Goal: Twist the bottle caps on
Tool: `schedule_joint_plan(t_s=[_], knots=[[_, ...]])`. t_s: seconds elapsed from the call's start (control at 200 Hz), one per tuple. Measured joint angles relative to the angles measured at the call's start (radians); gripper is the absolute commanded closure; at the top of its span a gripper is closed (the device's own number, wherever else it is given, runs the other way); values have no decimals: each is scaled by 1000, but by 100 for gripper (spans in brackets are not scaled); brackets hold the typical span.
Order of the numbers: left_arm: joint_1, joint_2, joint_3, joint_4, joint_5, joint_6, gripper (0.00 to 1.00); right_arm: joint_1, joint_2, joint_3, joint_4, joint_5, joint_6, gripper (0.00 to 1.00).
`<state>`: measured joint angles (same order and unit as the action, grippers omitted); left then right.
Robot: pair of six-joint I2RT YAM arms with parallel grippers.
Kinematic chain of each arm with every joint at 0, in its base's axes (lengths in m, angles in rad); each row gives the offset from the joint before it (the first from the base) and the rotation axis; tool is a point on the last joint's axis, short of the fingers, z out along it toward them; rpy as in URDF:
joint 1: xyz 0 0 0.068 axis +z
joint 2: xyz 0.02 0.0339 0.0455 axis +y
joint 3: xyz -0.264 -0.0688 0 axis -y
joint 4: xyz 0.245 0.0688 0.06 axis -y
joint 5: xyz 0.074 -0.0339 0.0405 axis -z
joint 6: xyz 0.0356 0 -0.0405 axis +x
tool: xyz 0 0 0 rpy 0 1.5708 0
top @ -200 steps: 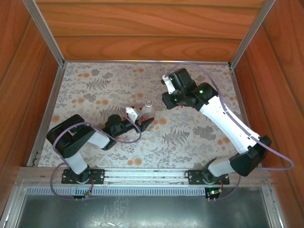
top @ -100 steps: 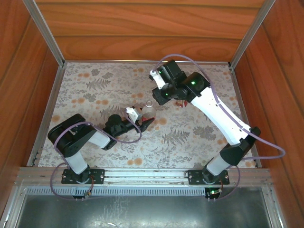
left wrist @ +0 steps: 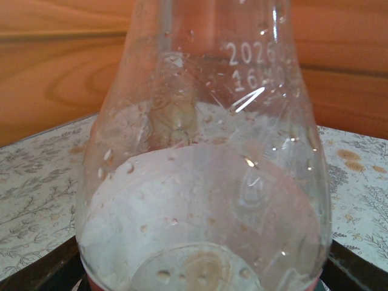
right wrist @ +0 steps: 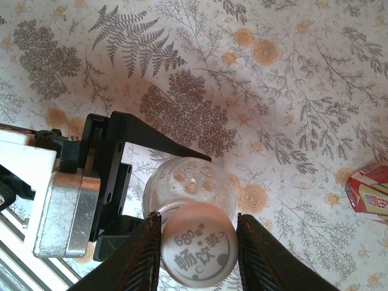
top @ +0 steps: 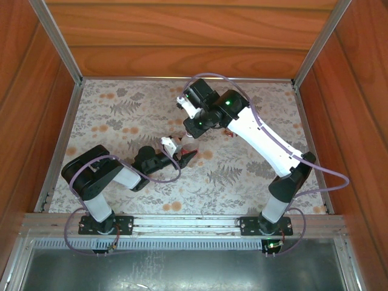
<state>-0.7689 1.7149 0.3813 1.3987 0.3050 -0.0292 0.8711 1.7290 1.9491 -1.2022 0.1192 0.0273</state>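
One cap (right wrist: 199, 251) sits clamped in the right tool (right wrist: 200, 242), squarely over the neck of an upright bottle (right wrist: 188, 182); touching or not, we cannot tell. The left tool (top: 187, 155) is clamped on that bottle at mid-surface (right wrist: 291, 91). We count one cap, one bottle, and one red item (right wrist: 371, 193) well apart.

The clear round plastic bottle (left wrist: 206, 182) is overflowing the left wrist view, neck and base cropped. Right of it, in the right wrist view, a red-and-cream printed object (right wrist: 371, 193) is running off-frame, unidentifiable.
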Motion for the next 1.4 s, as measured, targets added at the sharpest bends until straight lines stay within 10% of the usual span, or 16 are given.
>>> schedule_joint_plan(t_s=[1.399], knots=[[0, 13, 7, 9, 6, 5, 29, 52, 0, 8, -18, 68, -18, 62]])
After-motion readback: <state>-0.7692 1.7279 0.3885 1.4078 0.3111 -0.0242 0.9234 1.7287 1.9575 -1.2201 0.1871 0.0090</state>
